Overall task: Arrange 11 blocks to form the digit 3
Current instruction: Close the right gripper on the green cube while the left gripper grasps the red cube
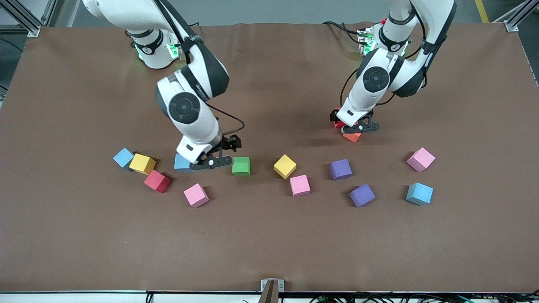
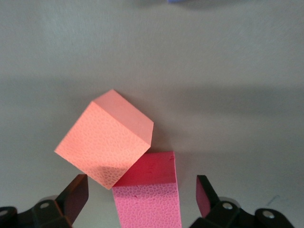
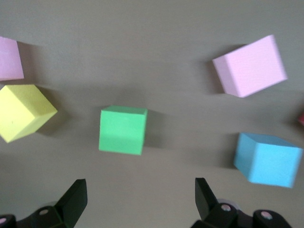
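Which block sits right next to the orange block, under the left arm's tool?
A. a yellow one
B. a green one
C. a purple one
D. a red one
D: in the left wrist view the orange block touches a red block, which lies between the open fingers of the left tool; the green block lies by the right arm's tool instead.
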`<state>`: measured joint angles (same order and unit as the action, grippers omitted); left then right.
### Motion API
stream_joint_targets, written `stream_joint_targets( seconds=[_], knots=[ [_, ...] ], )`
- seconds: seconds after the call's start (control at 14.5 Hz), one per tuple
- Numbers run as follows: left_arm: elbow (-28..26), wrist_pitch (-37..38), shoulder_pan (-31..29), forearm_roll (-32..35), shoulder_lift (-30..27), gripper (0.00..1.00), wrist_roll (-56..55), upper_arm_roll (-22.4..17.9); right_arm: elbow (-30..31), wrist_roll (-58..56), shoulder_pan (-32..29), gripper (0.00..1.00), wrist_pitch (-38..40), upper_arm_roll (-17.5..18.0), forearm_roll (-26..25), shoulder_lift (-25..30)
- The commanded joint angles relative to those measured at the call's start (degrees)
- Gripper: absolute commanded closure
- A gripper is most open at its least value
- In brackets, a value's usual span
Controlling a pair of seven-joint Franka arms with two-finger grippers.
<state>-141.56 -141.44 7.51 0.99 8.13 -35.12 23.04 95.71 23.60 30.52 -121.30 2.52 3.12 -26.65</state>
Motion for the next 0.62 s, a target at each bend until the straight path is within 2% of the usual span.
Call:
stream_joint_targets(
  seconds=[0.0, 0.55],
  knots=[
    [-0.64, -1.03, 0.75, 0.15, 0.92, 0.00, -3.80, 1.21, 0.71, 3.81, 2.43, 0.00, -5.76, -0.76, 0.48, -2.95],
    [-1.78, -1.03, 2.34, 0.15, 1.89, 0.00, -5.74, 1.22, 0.62, 4.87, 5.07, 0.00, -11.23, -1.11, 0.22, -9.20]
  ],
)
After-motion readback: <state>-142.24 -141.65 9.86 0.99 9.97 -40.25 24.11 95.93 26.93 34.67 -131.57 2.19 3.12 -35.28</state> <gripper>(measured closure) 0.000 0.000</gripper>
